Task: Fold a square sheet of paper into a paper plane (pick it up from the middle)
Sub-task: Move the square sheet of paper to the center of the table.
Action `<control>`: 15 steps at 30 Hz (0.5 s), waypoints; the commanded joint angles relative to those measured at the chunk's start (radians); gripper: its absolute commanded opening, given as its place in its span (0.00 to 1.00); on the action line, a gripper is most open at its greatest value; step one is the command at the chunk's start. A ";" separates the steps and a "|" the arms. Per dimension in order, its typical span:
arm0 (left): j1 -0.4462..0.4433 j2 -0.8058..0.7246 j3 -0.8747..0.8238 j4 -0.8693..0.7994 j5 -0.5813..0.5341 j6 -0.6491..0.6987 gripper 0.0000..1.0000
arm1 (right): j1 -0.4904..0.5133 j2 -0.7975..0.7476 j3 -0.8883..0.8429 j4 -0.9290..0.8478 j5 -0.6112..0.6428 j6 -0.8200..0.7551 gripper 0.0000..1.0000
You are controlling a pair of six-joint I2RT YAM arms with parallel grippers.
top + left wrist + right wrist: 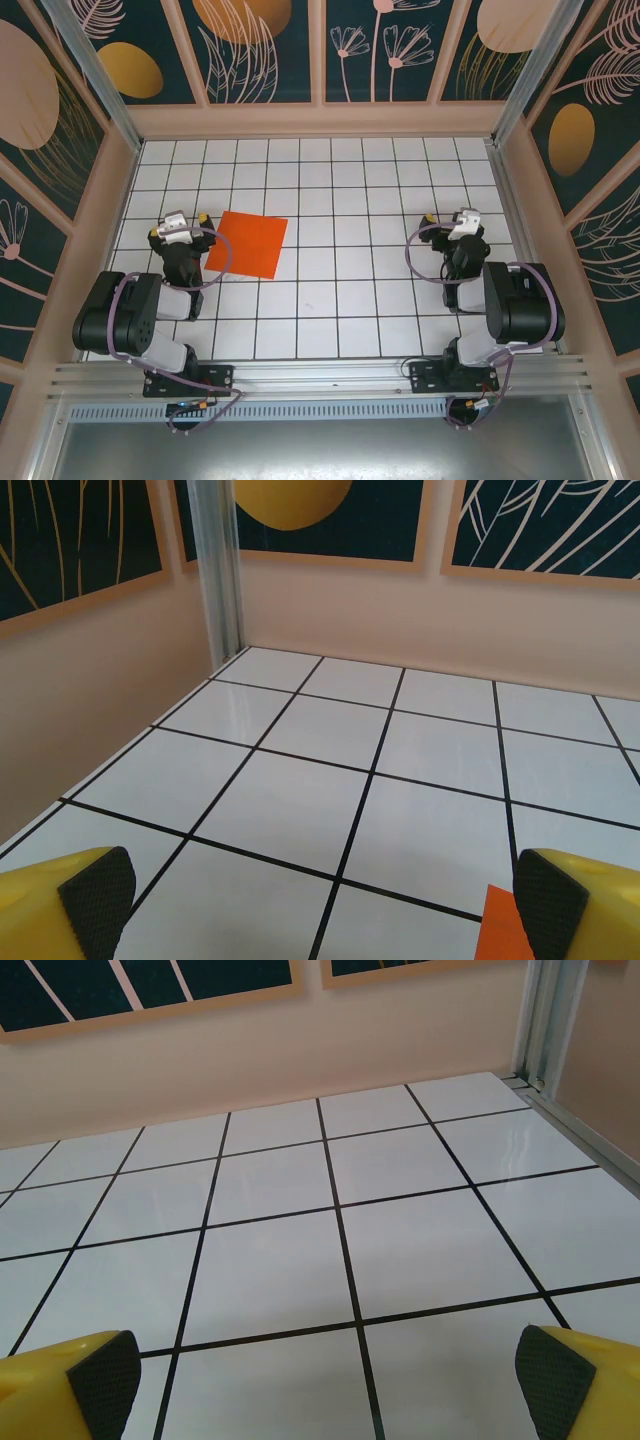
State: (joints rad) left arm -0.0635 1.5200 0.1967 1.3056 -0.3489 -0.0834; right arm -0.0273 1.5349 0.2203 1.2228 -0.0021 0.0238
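Both my pairs of fingers stand spread wide and hold nothing: the left gripper and the right gripper are each poised over bare white tiles. The square sheet of paper lies flat on the tiled table just to the right of my left fingers, turned a little off the grid lines. One orange corner peeks in by my left wrist's right pad, and being square, the sheet has no long axis to mind. My left arm is far the nearer, the right well apart, so I judge the sheet's middle calls for the left fingers to shift rightward.
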 commanded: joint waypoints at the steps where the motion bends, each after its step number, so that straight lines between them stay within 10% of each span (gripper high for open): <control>1: 0.005 0.005 0.009 0.038 -0.006 -0.013 0.99 | -0.007 0.006 0.016 0.016 -0.023 -0.012 0.99; 15: 0.005 0.007 0.013 0.034 -0.006 -0.014 0.99 | -0.009 0.005 0.017 0.013 -0.024 -0.011 0.99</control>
State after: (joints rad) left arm -0.0635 1.5200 0.1967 1.3052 -0.3485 -0.0834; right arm -0.0273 1.5349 0.2203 1.2232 -0.0021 0.0238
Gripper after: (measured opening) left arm 0.988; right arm 0.990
